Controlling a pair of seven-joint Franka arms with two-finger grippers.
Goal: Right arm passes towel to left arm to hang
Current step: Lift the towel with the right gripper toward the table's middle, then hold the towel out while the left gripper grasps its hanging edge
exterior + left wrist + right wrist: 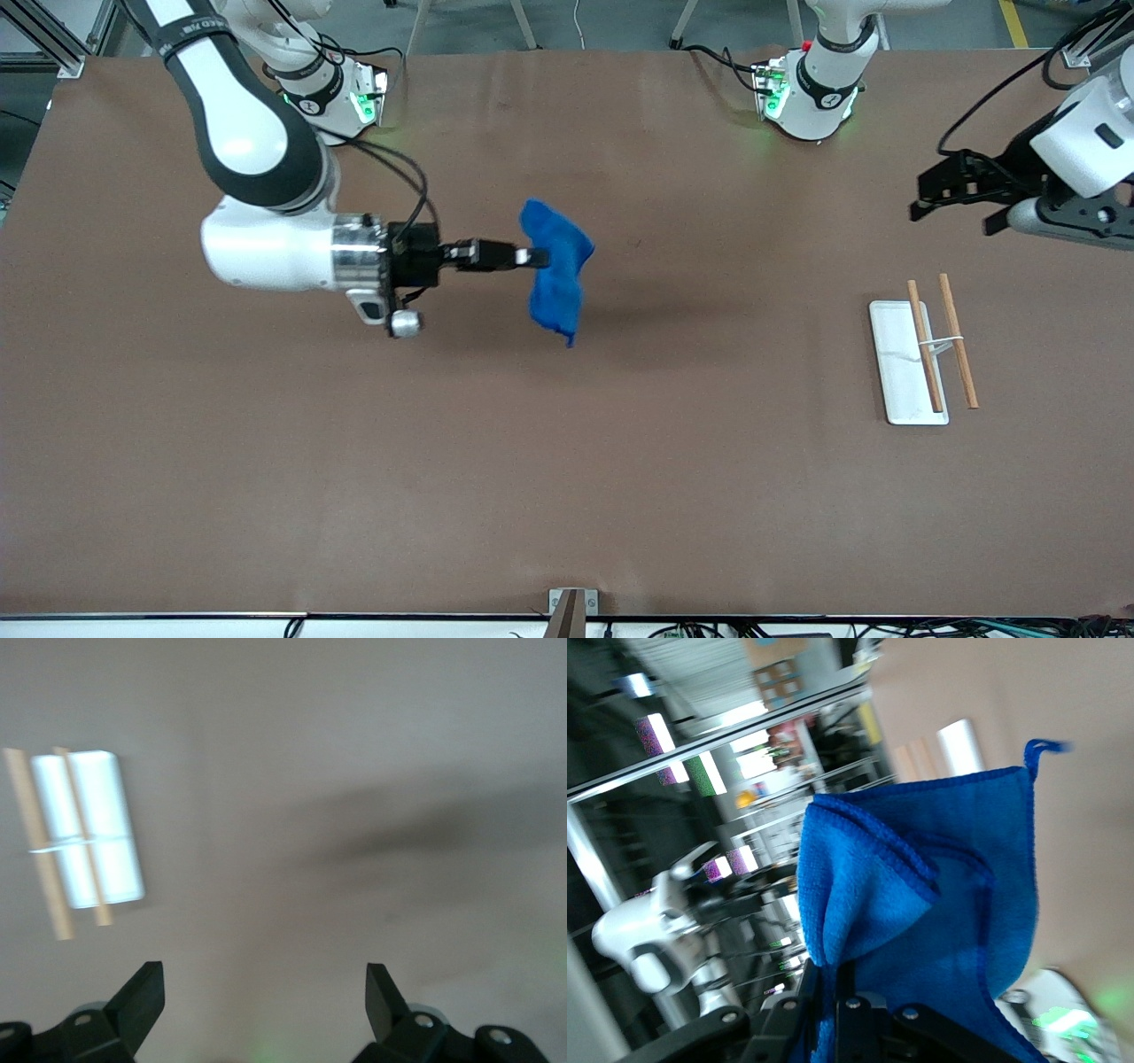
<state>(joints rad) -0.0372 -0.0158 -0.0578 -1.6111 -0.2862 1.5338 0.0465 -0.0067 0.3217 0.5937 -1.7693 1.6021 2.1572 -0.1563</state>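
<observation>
The bright blue towel [556, 273] hangs in the air over the middle of the table, pinched at one edge by my right gripper [535, 258], which is turned sideways and shut on it. In the right wrist view the towel [939, 904] covers the middle of the frame, folded over the jaws, with its small loop [1039, 748] at one corner. My left gripper [952, 190] is up over the left arm's end of the table, open and empty; its fingertips [146, 992] stand wide apart in the left wrist view.
A white tray [897, 363] with two wooden rods [957, 351] lies on the table at the left arm's end, below my left gripper. It also shows in the left wrist view [106, 828]. The arms' bases stand along the table's back edge.
</observation>
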